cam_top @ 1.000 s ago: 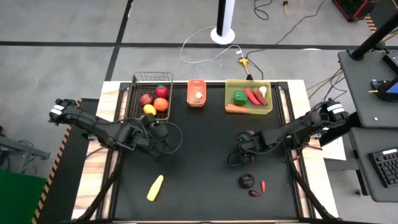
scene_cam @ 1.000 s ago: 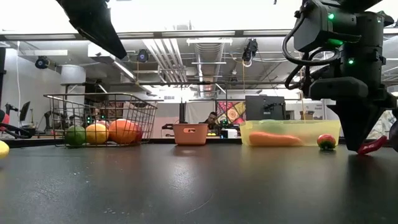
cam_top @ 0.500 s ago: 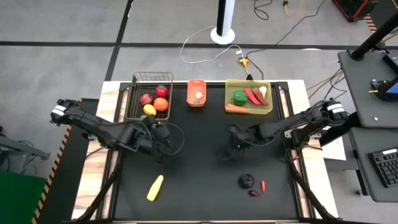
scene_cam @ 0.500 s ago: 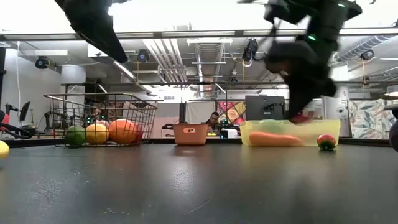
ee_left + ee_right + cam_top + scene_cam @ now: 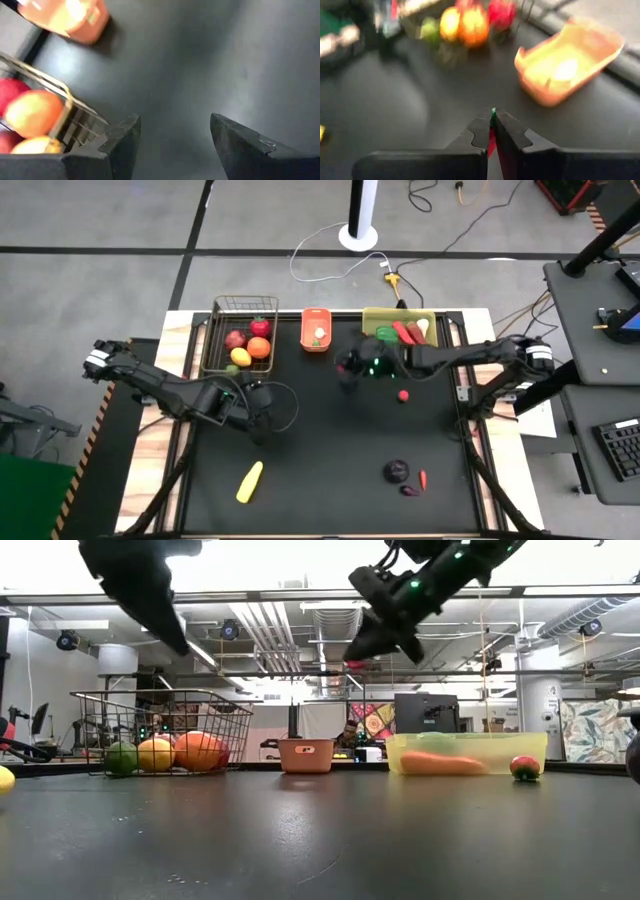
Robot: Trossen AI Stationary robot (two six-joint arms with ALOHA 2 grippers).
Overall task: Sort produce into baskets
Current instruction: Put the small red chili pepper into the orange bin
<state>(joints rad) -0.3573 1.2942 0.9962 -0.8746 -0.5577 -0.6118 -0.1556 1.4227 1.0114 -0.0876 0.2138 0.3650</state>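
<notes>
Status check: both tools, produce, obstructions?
Right tool shut on red chilli, raised near orange basket. Left tool open, empty, beside wire basket. Nothing blocking.

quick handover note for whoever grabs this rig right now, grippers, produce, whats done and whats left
Right gripper: raised between the orange basket and the yellow-green bin, jaws shut on a red chilli.
Left gripper: jaws open, empty, just in front of the wire basket.
Done: fruit sits in the wire basket, one pale piece in the orange basket, the green pepper, chillies and carrot in the bin.
Left on the table: corn, eggplant, a small red chilli beside it, and a small red piece near the bin.
</notes>
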